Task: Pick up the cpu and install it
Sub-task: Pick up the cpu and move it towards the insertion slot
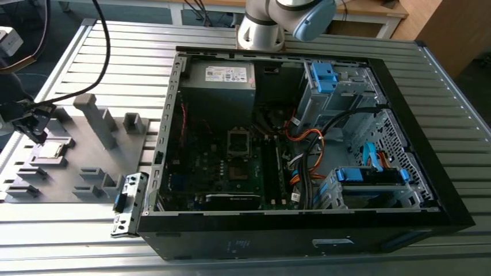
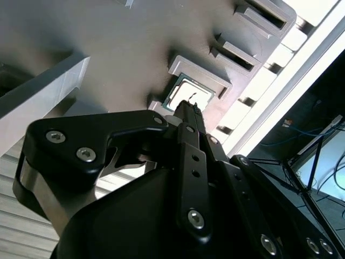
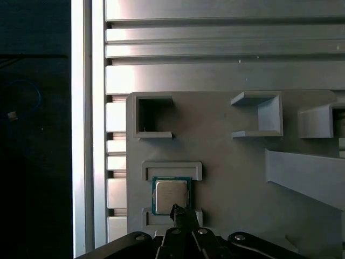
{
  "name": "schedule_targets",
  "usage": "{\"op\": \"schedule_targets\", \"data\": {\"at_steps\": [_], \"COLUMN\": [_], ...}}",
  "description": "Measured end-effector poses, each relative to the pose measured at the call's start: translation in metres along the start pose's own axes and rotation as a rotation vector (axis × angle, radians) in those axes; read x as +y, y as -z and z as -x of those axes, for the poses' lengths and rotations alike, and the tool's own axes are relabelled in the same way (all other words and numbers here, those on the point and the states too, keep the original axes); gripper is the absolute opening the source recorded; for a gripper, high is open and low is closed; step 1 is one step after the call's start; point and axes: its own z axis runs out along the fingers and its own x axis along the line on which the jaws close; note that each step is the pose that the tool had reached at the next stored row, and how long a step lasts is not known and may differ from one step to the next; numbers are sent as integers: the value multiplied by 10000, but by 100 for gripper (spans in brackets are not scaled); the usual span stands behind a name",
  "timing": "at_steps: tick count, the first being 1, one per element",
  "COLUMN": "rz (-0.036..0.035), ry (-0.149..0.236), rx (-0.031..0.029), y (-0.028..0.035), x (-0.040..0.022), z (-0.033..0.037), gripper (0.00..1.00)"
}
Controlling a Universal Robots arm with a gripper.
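The cpu [image 1: 50,150] is a small silvery square chip lying flat in a holder on the grey tray [image 1: 77,164], at the exterior view's left. In both wrist views the cpu [image 3: 171,194] [image 2: 188,93] sits between two low grey ledges. My black gripper [image 1: 36,135] hangs just above it, apart from the chip. Its fingers meet in one narrow tip [image 3: 179,209] [image 2: 190,108] over the chip's edge, shut with nothing between them.
An open black computer case [image 1: 429,190] lies on the slatted metal table, with the motherboard socket [image 1: 239,142] near its middle and cables beside it. Upright grey blocks [image 1: 98,118] rise from the tray near the gripper. The table edge [image 3: 89,129] runs alongside the tray.
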Motion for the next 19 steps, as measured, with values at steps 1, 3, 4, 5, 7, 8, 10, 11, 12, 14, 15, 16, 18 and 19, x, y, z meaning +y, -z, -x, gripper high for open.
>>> {"op": "schedule_targets", "data": {"at_steps": [1, 3, 4, 5, 7, 8, 10, 11, 12, 14, 15, 16, 18, 19], "rz": [1, 4, 2, 1, 1, 1, 1, 1, 2, 2, 1, -1, -1, 0], "ry": [0, 1, 1, 1, 0, 0, -1, -1, 0, 1, 1, 1, 0, 0], "rx": [-1, -6, -3, -2, -2, -2, -2, -3, -4, -5, -2, -1, -2, -2], "y": [-2, -19, -24, -30, -41, -45, -48, -49, -51, -57, -57, -59, -60, -60], "x": [0, 0, -1, -1, -2, -2, -2, -1, -1, -1, -1, -1, 0, 0], "z": [0, 0, -1, -2, -4, -5, -13, -17, -20, -24, -25, -25, -26, -26], "gripper": [11, 11, 11, 11, 11, 11, 11, 11, 11, 11, 11, 11, 11, 11]}}
